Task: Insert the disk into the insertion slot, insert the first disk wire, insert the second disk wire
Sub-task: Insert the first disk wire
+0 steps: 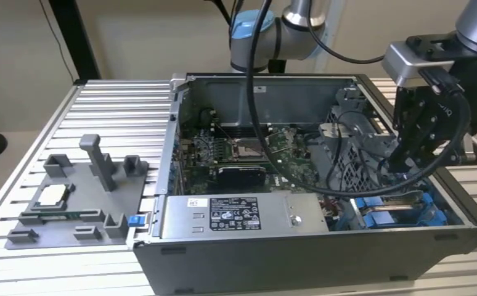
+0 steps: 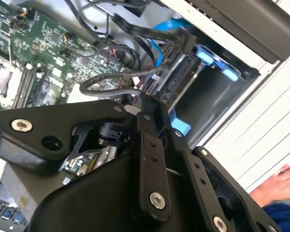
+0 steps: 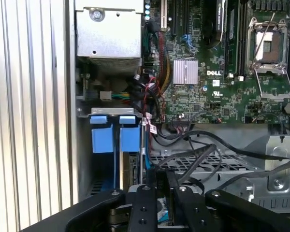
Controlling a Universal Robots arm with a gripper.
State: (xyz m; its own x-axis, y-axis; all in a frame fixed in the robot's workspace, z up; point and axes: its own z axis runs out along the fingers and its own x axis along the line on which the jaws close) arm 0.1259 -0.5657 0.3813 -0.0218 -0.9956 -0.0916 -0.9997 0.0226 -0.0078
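My gripper [image 1: 399,161] hangs inside the open computer case, over the insertion slot [image 1: 423,213] with its blue rails at the exterior view's right. The disk [image 2: 183,84] stands on edge in that slot, with its blue tabs [image 3: 117,137] showing at the bay's mouth. In both wrist views the black fingers [image 3: 157,186] are drawn close together at the disk's end, shut on the plug of a dark disk wire [image 2: 157,84]. A grey cable [image 2: 111,82] loops from there toward the motherboard. The plug's seat in the disk is hidden behind the fingers.
The silver power-supply box [image 1: 230,216] lies along the case's front. The green motherboard [image 3: 222,82] and loose black cables [image 3: 222,150] crowd the gripper. A grey fixture [image 1: 74,197] sits on the ribbed table. A person's hand [image 2: 280,181] rests outside the case.
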